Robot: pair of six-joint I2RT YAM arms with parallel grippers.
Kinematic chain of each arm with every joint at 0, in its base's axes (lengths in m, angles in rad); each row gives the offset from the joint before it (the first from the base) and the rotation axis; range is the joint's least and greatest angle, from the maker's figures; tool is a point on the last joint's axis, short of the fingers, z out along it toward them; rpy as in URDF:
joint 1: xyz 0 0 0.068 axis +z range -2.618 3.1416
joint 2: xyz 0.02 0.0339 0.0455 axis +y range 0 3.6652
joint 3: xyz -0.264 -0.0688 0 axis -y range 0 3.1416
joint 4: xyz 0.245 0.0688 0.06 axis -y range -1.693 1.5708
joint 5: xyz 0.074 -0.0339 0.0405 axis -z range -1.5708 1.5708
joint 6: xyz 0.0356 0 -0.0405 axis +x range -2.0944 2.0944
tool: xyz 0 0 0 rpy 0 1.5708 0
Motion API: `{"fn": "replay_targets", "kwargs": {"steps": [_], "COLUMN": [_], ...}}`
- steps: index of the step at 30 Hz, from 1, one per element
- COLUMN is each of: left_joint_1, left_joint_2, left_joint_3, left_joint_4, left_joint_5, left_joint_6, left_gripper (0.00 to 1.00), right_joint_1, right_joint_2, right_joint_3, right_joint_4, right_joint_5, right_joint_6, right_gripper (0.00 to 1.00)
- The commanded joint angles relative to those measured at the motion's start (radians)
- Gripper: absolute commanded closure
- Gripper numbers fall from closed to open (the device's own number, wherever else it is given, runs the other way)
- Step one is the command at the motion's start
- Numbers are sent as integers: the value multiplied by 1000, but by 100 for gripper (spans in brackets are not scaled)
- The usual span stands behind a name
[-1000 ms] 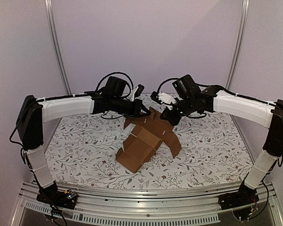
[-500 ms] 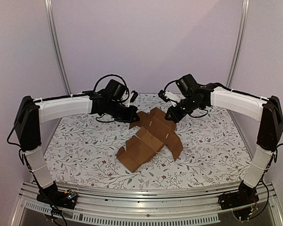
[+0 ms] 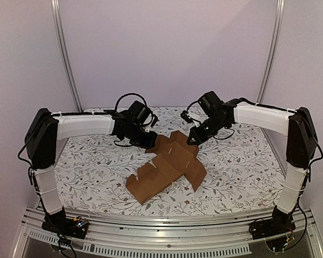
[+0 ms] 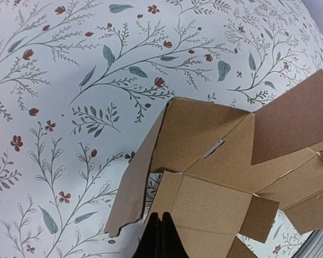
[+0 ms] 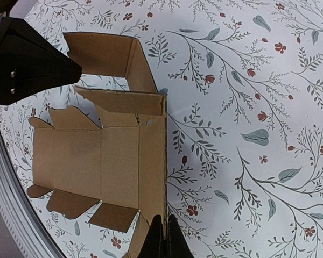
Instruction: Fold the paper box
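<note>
Pinching thin cardboard, only your right tool looks clamped on the paper box [image 3: 167, 167], which lies half-opened in the middle of the worktop [image 3: 91, 161]: your left tool [image 3: 149, 143] shut and empty by its far-left flap, your right tool [image 3: 194, 138] on the far-right edge. Expect it to be light, springy and easily creased; grip near fold lines, not tabs.

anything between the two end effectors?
Only the paper box: its far flaps span the gap between left end effector and right end effector, clearest in the top view.
</note>
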Motion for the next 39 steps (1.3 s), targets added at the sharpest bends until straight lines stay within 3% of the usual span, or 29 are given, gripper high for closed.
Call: {"fn": "replay_targets", "kwargs": {"steps": [1,16,27,39], "left_joint_1": [-18,-18,-18,-28], "left_joint_2": [46,160,166,128], "left_joint_3": [20,40,34,18], "left_joint_4": [-32,-69,-85,-82], "left_joint_5": [-53,-144,28,83], "left_joint_6": [25,87,85,82], "left_gripper": [100,100,100,100], "right_joint_1": [-9,-20,-20,-20], "right_joint_2": [33,59,65,53], "right_joint_3": [7,-22,-26,-32], "right_joint_4": [-7,51,70,85], "right_joint_5": [-31,-61,-47,-33], "right_joint_6": [33,81,95,106], "right_gripper": [100,100,100,100]}}
